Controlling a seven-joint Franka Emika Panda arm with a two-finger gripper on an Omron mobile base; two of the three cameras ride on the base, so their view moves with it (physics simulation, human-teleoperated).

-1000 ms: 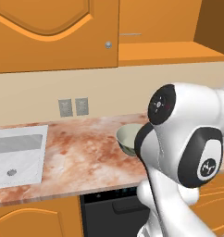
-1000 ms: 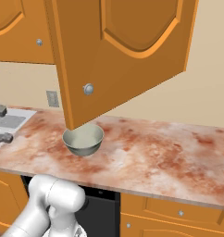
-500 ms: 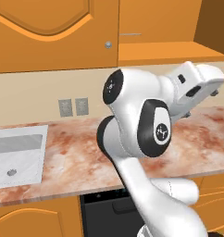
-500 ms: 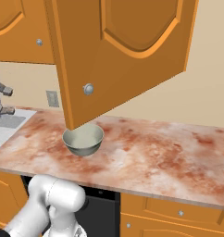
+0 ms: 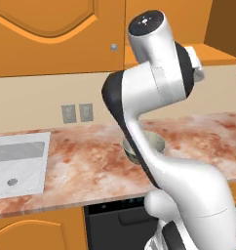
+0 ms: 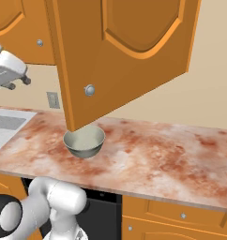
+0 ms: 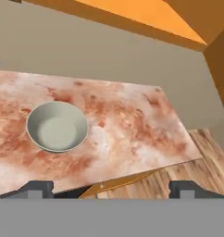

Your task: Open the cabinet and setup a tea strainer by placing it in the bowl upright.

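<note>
Hand: the white arm's two-finger hand (image 7: 112,187) stood raised over the tabletop, looking down on it; its two dark finger tips (image 7: 37,187) were set far apart at the bottom of the hand view, released, grasping nothing.
Hand, side sighting: a white and grey part with dark tips showed at the left edge of the right base view, at about the height of the cabinet's lower edge; whether that was the hand itself I could not tell.
Cabinet: the tall orange wooden cabinet with arched raised panels (image 6: 129,56) had one door swung out over the tabletop, its small round silver knob (image 6: 89,90) near the door's lower corner. In the left base view another door (image 5: 51,34) was shut.
Bowl: the round glossy pale grey-green bowl with darker grey outside (image 6: 84,142) sat upright on the reddish marbled stone tabletop (image 6: 171,159), below the lower corner of the open door. It looked hollow inside in the hand view (image 7: 57,126). In the left base view the arm hid part of it (image 5: 154,141).
Sink: a white basin (image 5: 17,163) was set in the tabletop, well apart from the bowl.
Wall: two grey outlet plates (image 5: 77,113) sat on the beige wall.
</note>
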